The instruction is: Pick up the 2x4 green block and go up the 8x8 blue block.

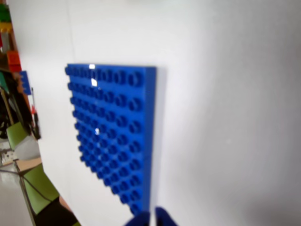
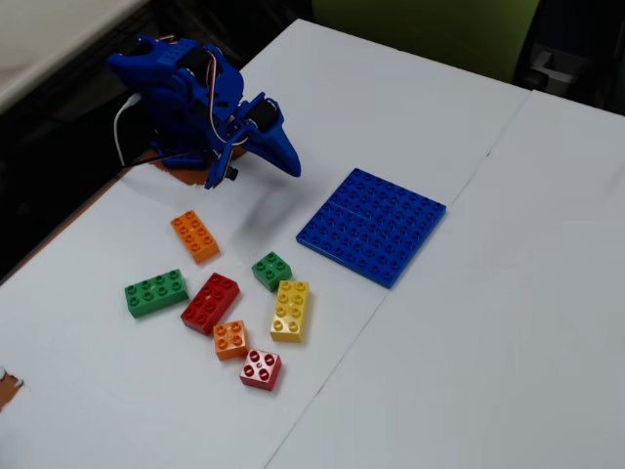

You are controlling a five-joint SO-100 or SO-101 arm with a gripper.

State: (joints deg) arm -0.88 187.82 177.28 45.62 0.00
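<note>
The 2x4 green block (image 2: 156, 292) lies flat on the white table at the left of the brick cluster in the fixed view; it is out of the wrist view. The 8x8 blue block (image 2: 372, 225) lies flat to the right of the cluster, and its studded face (image 1: 113, 132) fills the middle of the wrist view. My blue arm is folded at the table's far left corner. Its gripper (image 2: 290, 164) hangs above the table, left of the baseplate and well apart from the green block. The fingertips (image 1: 152, 217) show at the bottom edge, shut, with nothing between them.
Around the green block lie an orange 2x4 brick (image 2: 195, 236), a red 2x4 brick (image 2: 210, 303), a small green square brick (image 2: 271, 271), a yellow brick (image 2: 291, 310), a small orange brick (image 2: 230, 339) and a small red brick (image 2: 261, 369). The table edge runs along the left.
</note>
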